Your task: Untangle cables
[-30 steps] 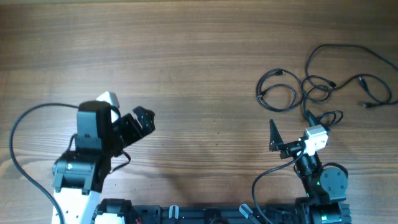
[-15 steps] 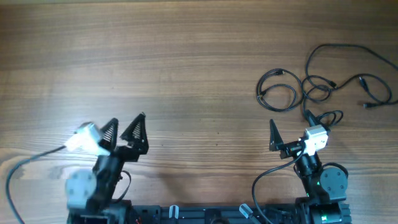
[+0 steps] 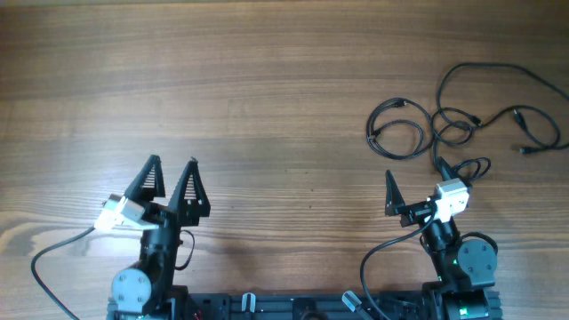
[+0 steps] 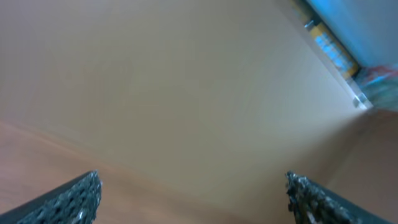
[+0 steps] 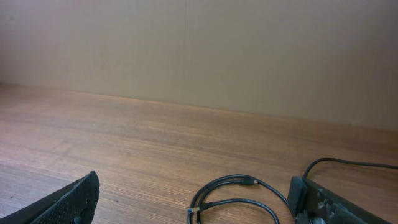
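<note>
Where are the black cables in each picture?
Overhead: the cables lie at the upper right, as loose loops on the wooden table.
Left wrist: not in it.
Right wrist: one cable loop at the bottom, a little right of middle.
Shared landmark: the wooden table, plain in the overhead and right wrist views.
</note>
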Robot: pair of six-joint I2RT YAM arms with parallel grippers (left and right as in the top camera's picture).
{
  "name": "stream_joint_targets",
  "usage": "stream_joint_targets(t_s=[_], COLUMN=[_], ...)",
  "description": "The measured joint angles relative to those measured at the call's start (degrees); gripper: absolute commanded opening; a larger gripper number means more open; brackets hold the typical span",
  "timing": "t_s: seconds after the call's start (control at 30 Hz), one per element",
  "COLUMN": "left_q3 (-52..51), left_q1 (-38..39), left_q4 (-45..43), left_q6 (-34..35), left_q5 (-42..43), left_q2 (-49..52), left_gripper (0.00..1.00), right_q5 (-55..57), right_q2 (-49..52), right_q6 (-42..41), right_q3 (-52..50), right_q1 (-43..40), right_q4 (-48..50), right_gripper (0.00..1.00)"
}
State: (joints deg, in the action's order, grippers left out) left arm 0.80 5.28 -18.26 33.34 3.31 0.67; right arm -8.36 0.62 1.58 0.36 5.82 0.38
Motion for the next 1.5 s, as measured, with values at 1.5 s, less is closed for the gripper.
stream_joint_targets(t_s=[1.5], left_q3=[-0.33], left_q1=[-1.6], left_q4=[22.29], left_q6=[-21.33], left_q5=[-3.02], left_q2=[-0.07], left_gripper=[1.0], right_q5=[0.0], right_q2=[0.0], right_q6=[0.0], right_q3=[0.0], right_q1=[0.0], right_q4=[0.0], right_gripper=[1.0])
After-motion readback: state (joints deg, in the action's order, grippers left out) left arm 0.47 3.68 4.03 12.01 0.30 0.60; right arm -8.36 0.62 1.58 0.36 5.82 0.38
